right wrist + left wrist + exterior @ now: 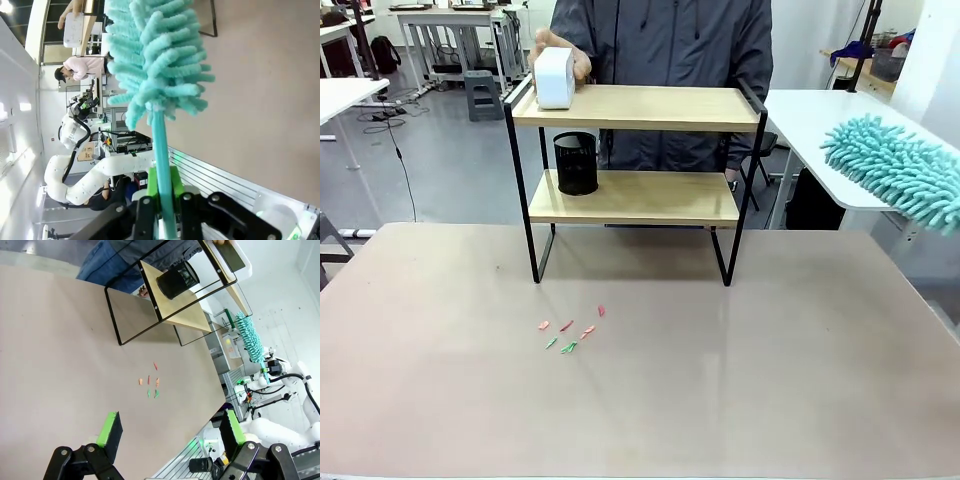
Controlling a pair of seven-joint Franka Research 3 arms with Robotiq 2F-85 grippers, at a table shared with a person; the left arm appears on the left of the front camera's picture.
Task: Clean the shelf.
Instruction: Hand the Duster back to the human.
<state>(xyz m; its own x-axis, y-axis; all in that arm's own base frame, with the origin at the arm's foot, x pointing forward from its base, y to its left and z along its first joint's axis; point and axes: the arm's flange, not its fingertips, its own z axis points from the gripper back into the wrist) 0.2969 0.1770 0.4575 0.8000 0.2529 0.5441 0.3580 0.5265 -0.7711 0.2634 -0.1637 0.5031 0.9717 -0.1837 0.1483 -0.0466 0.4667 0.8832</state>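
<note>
Beige tabletop (740,400): two-tier wooden shelf in black metal frame (640,108). Right gripper (163,192) clamped on handle of fluffy teal microfibre duster (155,60). Left gripper (170,430) spread wide, empty.

The table (800,380) carries the shelf (650,108) at twelve o'clock and coloured scraps (570,333) at the shelf's seven o'clock; a mesh cup (576,163) stands on its lower board.

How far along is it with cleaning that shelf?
Done: the right gripper grips the duster. In hand: it hangs right of the shelf, not touching; a person's hand holds a white box on top. Left: wiping both boards; a black cup sits on the lower one.
</note>
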